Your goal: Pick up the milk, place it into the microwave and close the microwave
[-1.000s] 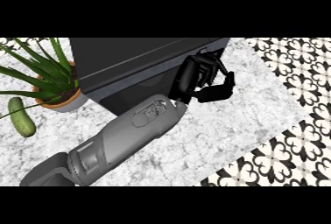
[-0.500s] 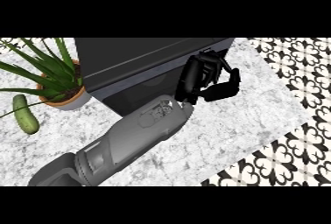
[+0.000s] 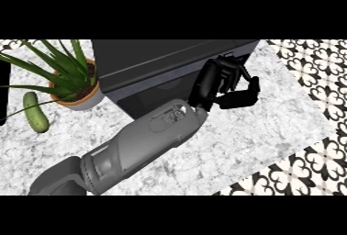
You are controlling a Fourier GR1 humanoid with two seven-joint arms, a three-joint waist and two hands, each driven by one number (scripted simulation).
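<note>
The dark microwave [image 3: 163,57] stands at the back of the marble counter [image 3: 264,133], and its front door looks closed. No milk shows in the head view. My left hand [image 3: 211,85] comes in on a long grey forearm from the lower left. It rests against the microwave's front right corner, fingers curled with nothing between them. My right hand is out of view.
A potted green plant [image 3: 68,80] stands just left of the microwave, and a cucumber [image 3: 35,112] lies on the counter beside it. A dark shape [image 3: 2,92] cuts in at the left edge. The patterned floor [image 3: 305,170] begins past the counter's right edge.
The view has drifted, so the microwave, plant and cucumber sit further right and slightly higher. My left hand stays at the microwave's front right corner, slightly further along it.
</note>
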